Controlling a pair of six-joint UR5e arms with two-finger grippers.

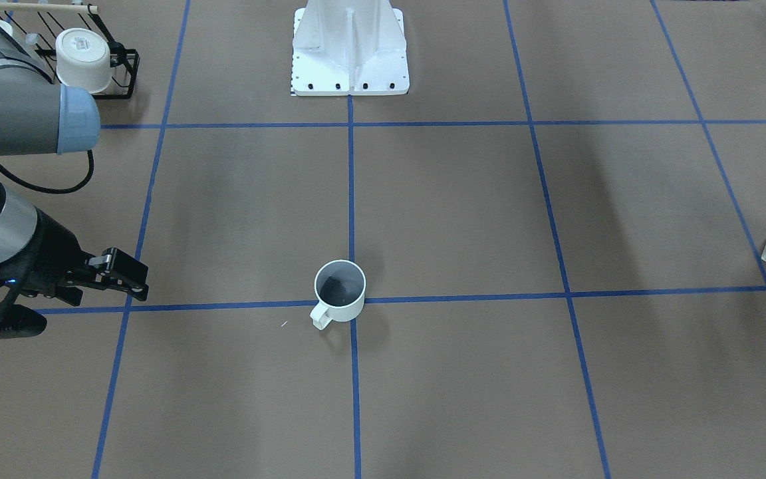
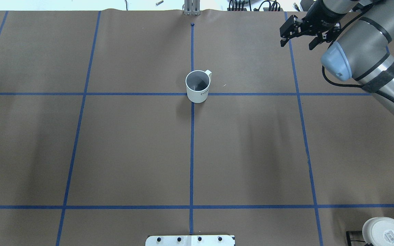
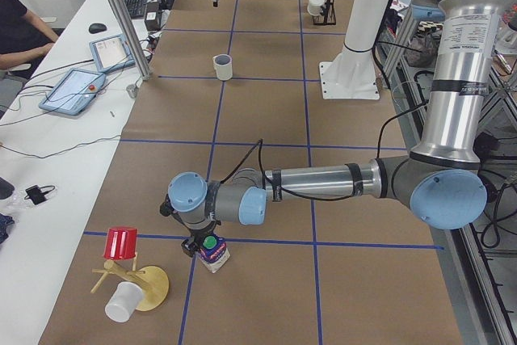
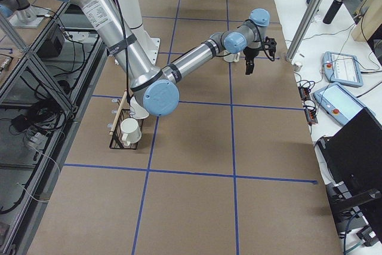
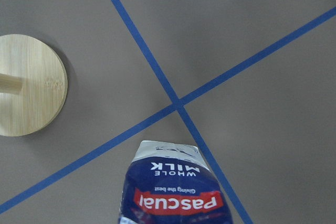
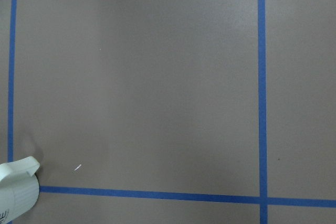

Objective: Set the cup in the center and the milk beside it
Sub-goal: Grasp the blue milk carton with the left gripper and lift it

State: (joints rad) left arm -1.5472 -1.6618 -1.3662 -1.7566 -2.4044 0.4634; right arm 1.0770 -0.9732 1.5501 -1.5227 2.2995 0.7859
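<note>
Cup (image 2: 198, 87) stands central on the tabletop (image 2: 132, 153), well apart from all else; milk (image 3: 215, 253) sits near the left end.
Right tool (image 2: 296, 43) gapes empty by the far edge; left tool (image 3: 198, 241) is over the milk, its grip impossible to tell.

worktop (image 1: 456, 219) brown, tape grid (image 1: 350, 199) blue | cup (image 1: 340, 293) white, dark grey inside, small dark lettering on side | milk (image 5: 176, 192) dark blue top, white base, red band w/ white text, cap (image 3: 211, 242) green | right pincer (image 2: 296, 43) black | joint cap (image 1: 80, 120) light blue, arm tubes silver-grey | lower left of left-side view: red cup (image 3: 121, 243) on pale wood stand (image 3: 153, 288)
</note>
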